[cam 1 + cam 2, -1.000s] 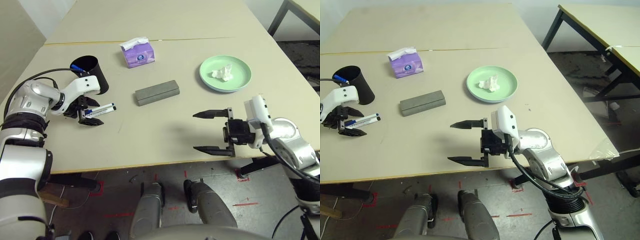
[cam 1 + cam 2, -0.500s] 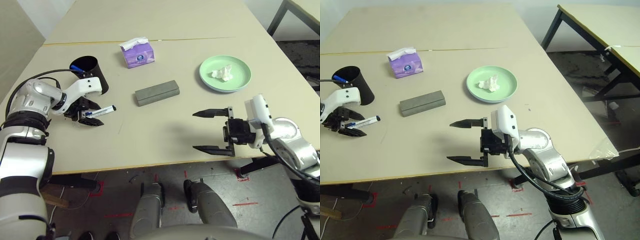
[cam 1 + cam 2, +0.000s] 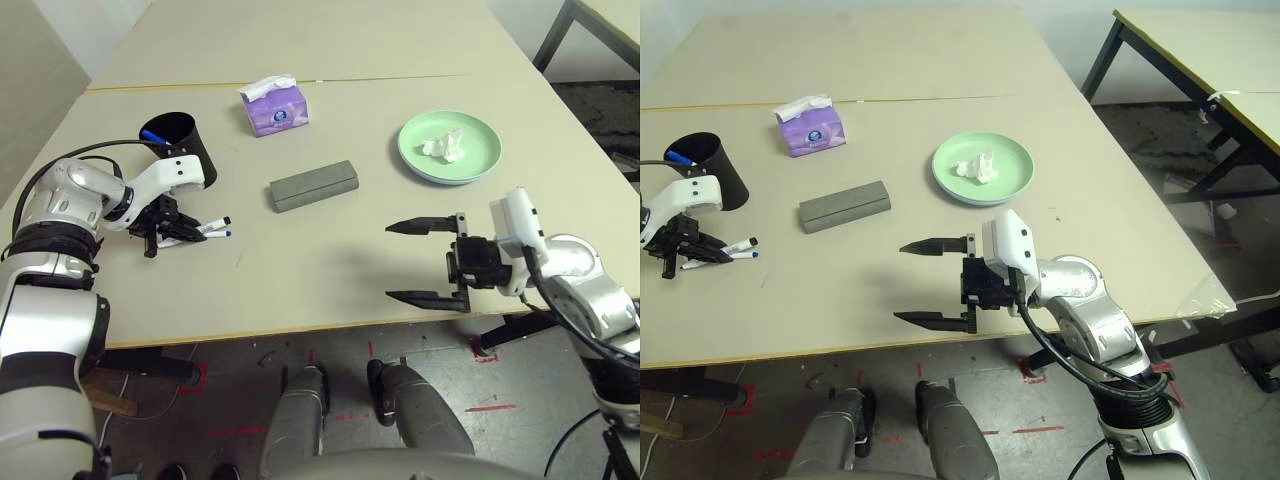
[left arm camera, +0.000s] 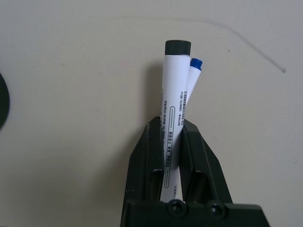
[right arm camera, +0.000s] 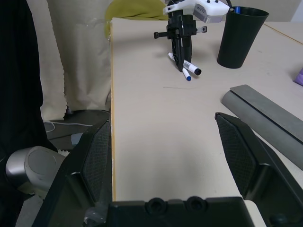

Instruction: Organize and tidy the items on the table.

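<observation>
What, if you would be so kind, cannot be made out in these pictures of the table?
- Black cup: its wall hides all but a blue tip inside, head views.
- Marker bodies: the left gripper covers their rear ends, left wrist view.
- Glasses case: cut off by the frame edge, right wrist view.

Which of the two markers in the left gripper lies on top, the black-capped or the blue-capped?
The black-capped marker. In the left wrist view it lies in front, between the left gripper's fingers, while the blue-capped marker peeks out from behind it.
</observation>
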